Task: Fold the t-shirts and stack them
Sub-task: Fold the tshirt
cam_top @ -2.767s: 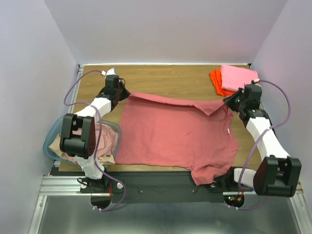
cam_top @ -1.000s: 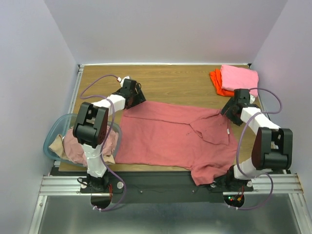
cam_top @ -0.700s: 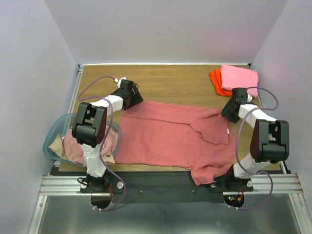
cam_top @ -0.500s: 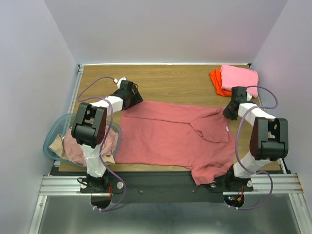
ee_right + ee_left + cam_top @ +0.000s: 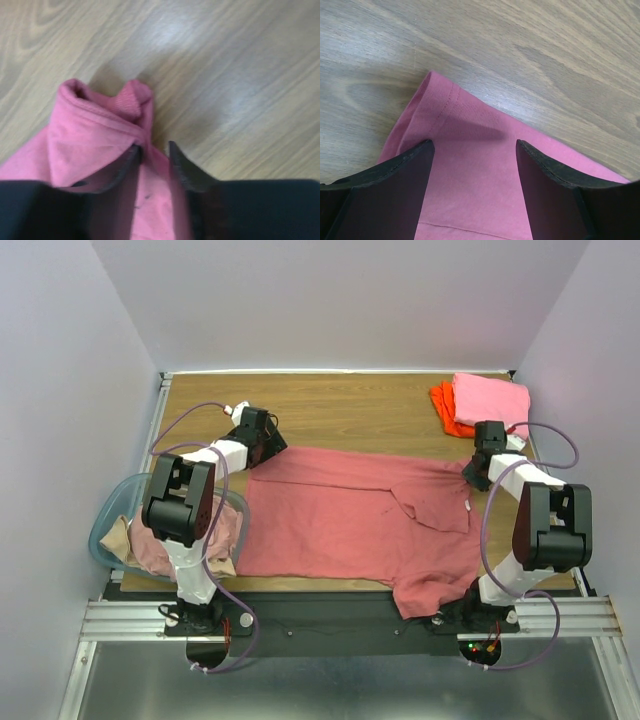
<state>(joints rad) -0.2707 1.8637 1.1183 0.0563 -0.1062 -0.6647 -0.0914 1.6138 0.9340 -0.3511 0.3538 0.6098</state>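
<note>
Across the wooden table [image 5: 350,410], in the overhead view, a large salmon-red t-shirt [image 5: 350,525] lies spread out. Its far edge is folded over toward the middle, and one sleeve droops over the near edge at the right. The left gripper [image 5: 268,447] sits low at the shirt's far left corner. The right gripper [image 5: 474,473] is down at the far right corner, by the collar. Well apart from the big shirt, in the far right corner of the table, a folded bright pink t-shirt [image 5: 492,398] rests on top of an orange t-shirt [image 5: 441,403]. At the left edge a translucent blue-green basket [image 5: 100,530] holds a crumpled pale pink t-shirt [image 5: 225,525] and a beige t-shirt [image 5: 118,536].

From the left wrist, the two dark fingers [image 5: 395,190] stand wide apart. The shirt's hemmed corner [image 5: 445,107] lies flat on the wood between and beyond them, and neither finger grips it.

From the right wrist, the view is blurred. The fingers [image 5: 182,167] are drawn close together with a fold of the salmon-red cloth pinched between them. Just past the tips the cloth stands up in a small bunched peak [image 5: 100,115] on the bare wood.
</note>
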